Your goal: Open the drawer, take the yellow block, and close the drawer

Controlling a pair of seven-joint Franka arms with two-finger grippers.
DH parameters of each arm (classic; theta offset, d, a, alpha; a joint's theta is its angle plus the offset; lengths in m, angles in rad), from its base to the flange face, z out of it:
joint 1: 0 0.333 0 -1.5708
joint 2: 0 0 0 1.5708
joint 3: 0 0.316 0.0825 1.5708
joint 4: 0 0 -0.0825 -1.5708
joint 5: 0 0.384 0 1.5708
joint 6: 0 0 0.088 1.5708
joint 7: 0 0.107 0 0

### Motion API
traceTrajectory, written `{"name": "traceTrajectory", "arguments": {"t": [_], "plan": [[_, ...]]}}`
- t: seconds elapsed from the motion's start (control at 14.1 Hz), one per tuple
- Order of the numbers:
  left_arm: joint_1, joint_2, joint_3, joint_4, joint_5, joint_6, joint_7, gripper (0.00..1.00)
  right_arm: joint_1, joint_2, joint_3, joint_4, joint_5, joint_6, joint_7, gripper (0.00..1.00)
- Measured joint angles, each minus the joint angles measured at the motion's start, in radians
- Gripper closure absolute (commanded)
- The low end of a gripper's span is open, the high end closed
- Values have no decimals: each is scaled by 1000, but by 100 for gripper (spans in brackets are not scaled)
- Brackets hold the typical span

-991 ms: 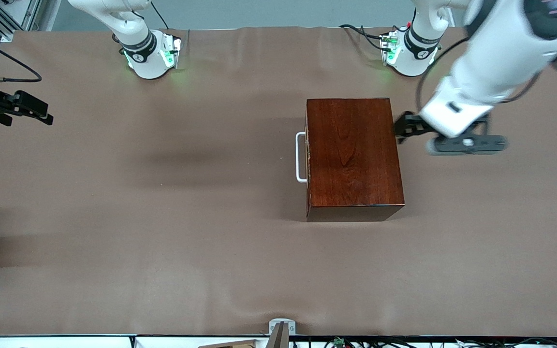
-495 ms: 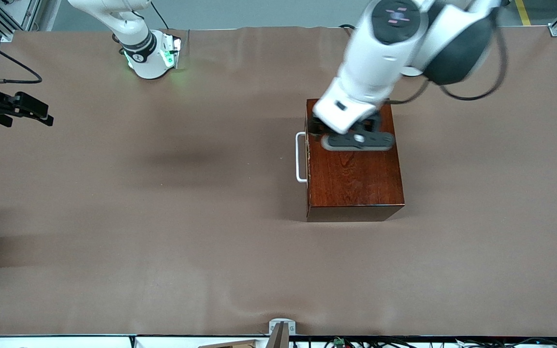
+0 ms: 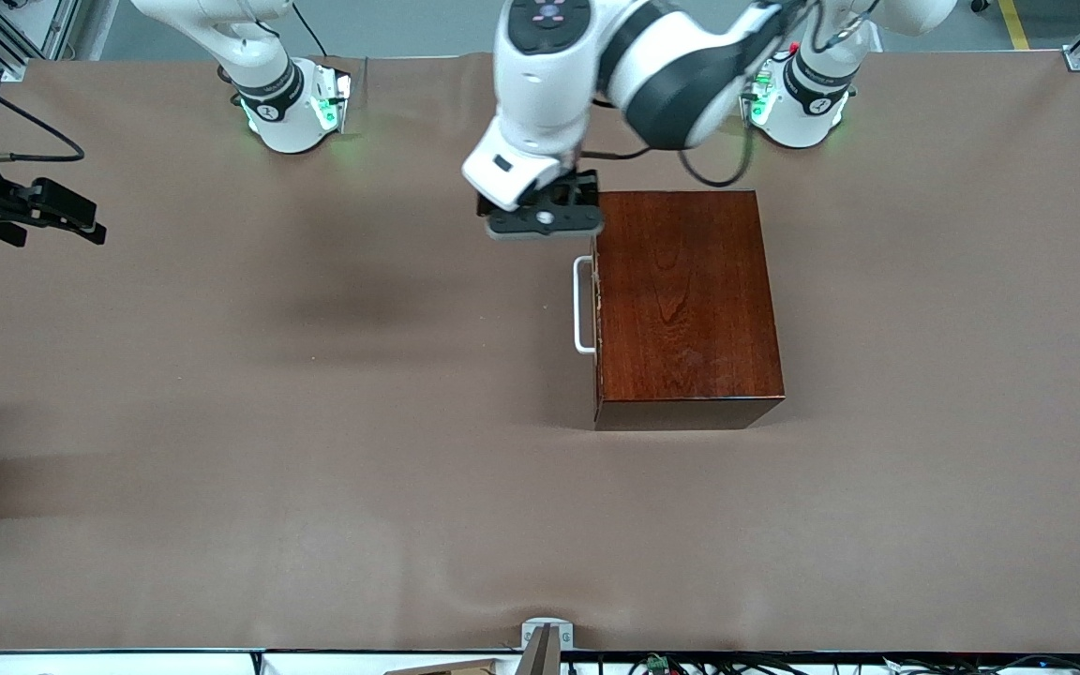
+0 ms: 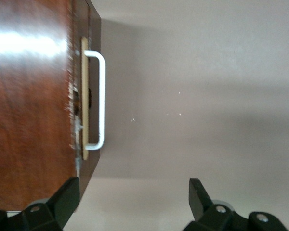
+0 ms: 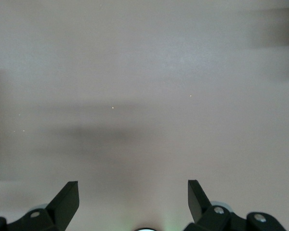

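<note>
Glossy dark reddish-brown wood made up the box [image 3: 685, 305], a plain rectangular form with a smooth, reflecting top, which stood on the matte brown table cover [image 3: 315, 422] toward the left arm's end of the table. The drawer [image 4: 85, 98] was seen shut in the box, only a thin pale wooden edge being visible, with its white U-shaped bar handle [image 3: 582, 305] turned toward the right arm's end. The yellow block could not be seen. The left gripper [image 3: 543, 220] was held over the table just beside the box corner farthest from the front camera, pointing down, fingers [image 4: 67, 199] spread wide and holding nothing. The right gripper [image 3: 52, 211] waited over the bare table top at its own end, fingers [image 5: 67, 197] wide apart and empty.
</note>
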Motion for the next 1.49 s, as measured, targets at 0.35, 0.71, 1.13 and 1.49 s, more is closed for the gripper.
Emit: {"name": "traceTrajectory", "arguments": {"t": [0.35, 0.71, 1.13, 1.49], "plan": [[-54, 82, 6, 3, 107, 2, -39, 0, 1, 0, 3, 0, 0, 2, 0, 0], [-72, 146, 51, 5, 188, 3, -35, 0, 2, 0, 3, 0, 1, 8, 1, 0], [-80, 189, 60, 10, 200, 16, 44, 0, 2, 4, 3, 0, 1, 12, 1, 0], [-80, 221, 94, 11, 200, 49, 79, 0, 2, 5, 4, 0, 1, 13, 1, 0]]}}
